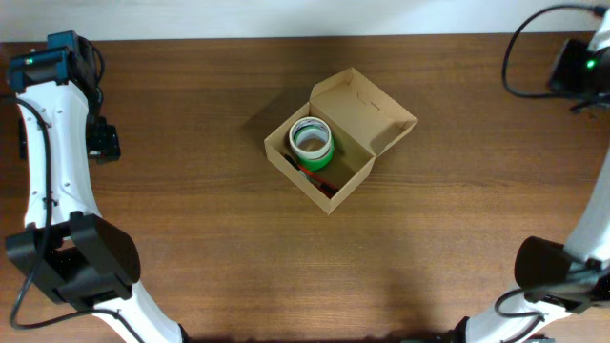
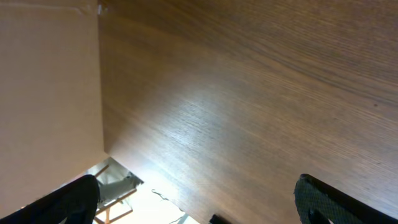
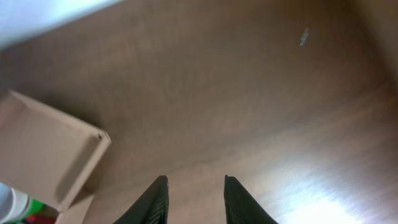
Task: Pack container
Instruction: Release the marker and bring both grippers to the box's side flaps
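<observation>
The container (image 1: 367, 114), a tan cardboard box, stands in the middle of the table with its flap lid open toward the back right. A green tape roll (image 1: 311, 141) with a white core lies inside, over something red and dark (image 1: 320, 180). My left gripper (image 2: 199, 205) is wide open over bare wood at the far left, nothing between its fingers. My right gripper (image 3: 196, 185) hangs at the far right, its jaws a little apart and empty. The open lid (image 3: 50, 155) and a bit of the green roll (image 3: 28, 206) show at the lower left of the right wrist view.
The left arm (image 1: 52, 181) runs along the table's left side and the right arm (image 1: 586, 238) along its right side. A black cable (image 1: 519, 57) loops at the back right. A plain tan panel (image 2: 50, 93) stands beyond the table's edge in the left wrist view.
</observation>
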Controlling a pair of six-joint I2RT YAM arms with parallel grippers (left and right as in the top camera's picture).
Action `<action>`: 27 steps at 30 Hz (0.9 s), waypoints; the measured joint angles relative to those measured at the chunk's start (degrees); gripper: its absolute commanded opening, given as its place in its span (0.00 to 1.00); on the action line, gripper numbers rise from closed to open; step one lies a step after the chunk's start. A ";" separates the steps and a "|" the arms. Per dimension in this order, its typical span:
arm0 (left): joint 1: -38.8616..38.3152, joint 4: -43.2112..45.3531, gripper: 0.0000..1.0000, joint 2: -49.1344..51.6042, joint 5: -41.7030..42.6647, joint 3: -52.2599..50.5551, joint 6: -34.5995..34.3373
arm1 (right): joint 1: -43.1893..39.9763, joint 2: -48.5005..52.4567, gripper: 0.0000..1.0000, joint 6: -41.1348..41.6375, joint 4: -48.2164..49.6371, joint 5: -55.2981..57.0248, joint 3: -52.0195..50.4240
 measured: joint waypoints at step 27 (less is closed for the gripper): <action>-1.11 27.82 0.03 0.00 47.34 -0.31 0.50 | 19.15 2.01 0.04 16.20 46.31 -12.83 -56.13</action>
